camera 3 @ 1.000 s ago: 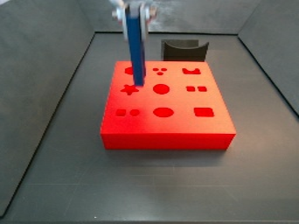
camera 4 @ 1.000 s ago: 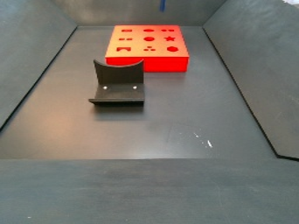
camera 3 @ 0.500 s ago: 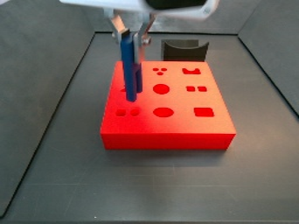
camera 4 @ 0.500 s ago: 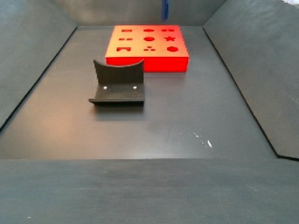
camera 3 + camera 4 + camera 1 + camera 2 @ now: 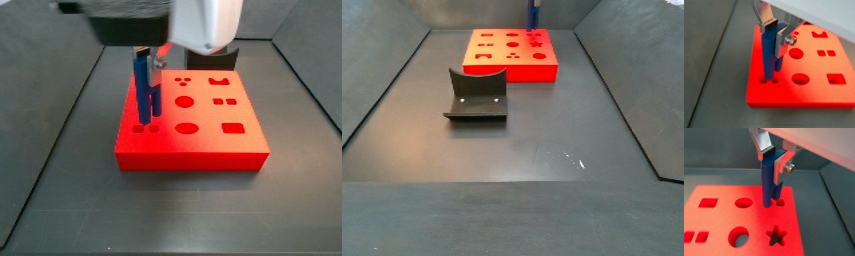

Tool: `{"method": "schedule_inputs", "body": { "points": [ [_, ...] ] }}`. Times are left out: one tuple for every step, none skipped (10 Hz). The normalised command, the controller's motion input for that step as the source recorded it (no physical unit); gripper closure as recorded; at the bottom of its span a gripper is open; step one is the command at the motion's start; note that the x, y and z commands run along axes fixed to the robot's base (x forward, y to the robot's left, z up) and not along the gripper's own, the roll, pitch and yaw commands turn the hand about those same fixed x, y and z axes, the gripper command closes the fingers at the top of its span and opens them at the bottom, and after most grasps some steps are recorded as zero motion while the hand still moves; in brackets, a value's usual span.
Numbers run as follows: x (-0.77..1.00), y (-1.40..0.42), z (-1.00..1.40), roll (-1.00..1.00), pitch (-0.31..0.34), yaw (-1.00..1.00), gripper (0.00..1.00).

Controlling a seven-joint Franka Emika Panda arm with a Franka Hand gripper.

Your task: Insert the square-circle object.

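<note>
The square-circle object (image 5: 769,56) is a slim blue piece of two joined bars, held upright. My gripper (image 5: 774,32) is shut on its upper end, a finger (image 5: 783,39) on each side; both wrist views show this (image 5: 773,157). The piece's (image 5: 768,183) lower end hovers just above the pair of small holes near a corner of the red block (image 5: 811,92). In a side view the piece (image 5: 144,90) hangs under the gripper (image 5: 147,48) over the block's (image 5: 201,145) front left. Another side view shows only a bit of the piece (image 5: 533,12).
The red block (image 5: 512,68) has several shaped holes, among them a star (image 5: 775,236) and ovals. The dark grey curved holder (image 5: 476,96) stands on the floor apart from the block; it also shows behind the block (image 5: 210,56). Grey walls enclose the floor.
The gripper has turned the blue piece and lowered it to just above the pair of small holes.
</note>
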Motion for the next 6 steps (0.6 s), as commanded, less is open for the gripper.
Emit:
{"method": "schedule_inputs", "body": {
  "points": [
    [0.0,0.0,-0.09,-0.02,0.0,-1.0,1.0],
    [0.0,0.0,-0.08,-0.02,0.0,-1.0,1.0],
    [0.0,0.0,-0.06,-0.02,0.0,-1.0,1.0],
    [0.0,0.0,0.0,-0.03,-0.023,-1.0,1.0],
    [0.0,0.0,0.0,-0.04,-0.05,-1.0,1.0],
    [0.0,0.0,0.0,-0.04,-0.066,-1.0,1.0]
  ]
}}
